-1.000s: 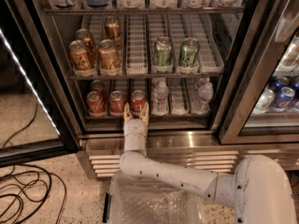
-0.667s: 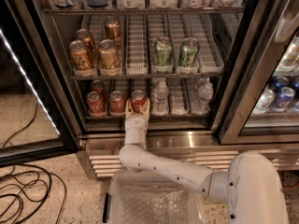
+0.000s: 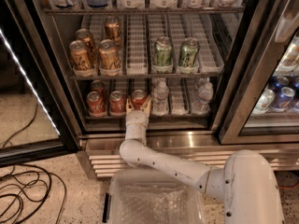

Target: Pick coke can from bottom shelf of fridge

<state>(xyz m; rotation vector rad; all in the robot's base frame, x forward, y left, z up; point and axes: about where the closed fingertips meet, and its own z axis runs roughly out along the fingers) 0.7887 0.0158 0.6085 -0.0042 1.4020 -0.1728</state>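
The fridge (image 3: 236,73) stands open in the camera view. Its bottom shelf (image 3: 180,117) holds several red coke cans at the left: two in the left lane, one (image 3: 117,102) next to them, and one (image 3: 138,97) at the front right of the group. My gripper (image 3: 138,106) reaches in over the steel sill. Its two fingers (image 3: 129,105) stand spread on either side of that right-hand coke can's lower part, and the can rests on the shelf.
Two clear water bottles (image 3: 160,97) (image 3: 202,96) stand right of the cans. Gold-brown cans (image 3: 80,55) and green cans (image 3: 162,52) fill the rack above. The open glass door (image 3: 28,80) is at the left, cables (image 3: 18,195) lie on the floor, and my white tray (image 3: 154,199) is below.
My gripper has moved forward from the sill into the bottom shelf, and its fingers now flank the right-hand coke can. The cans have not moved.
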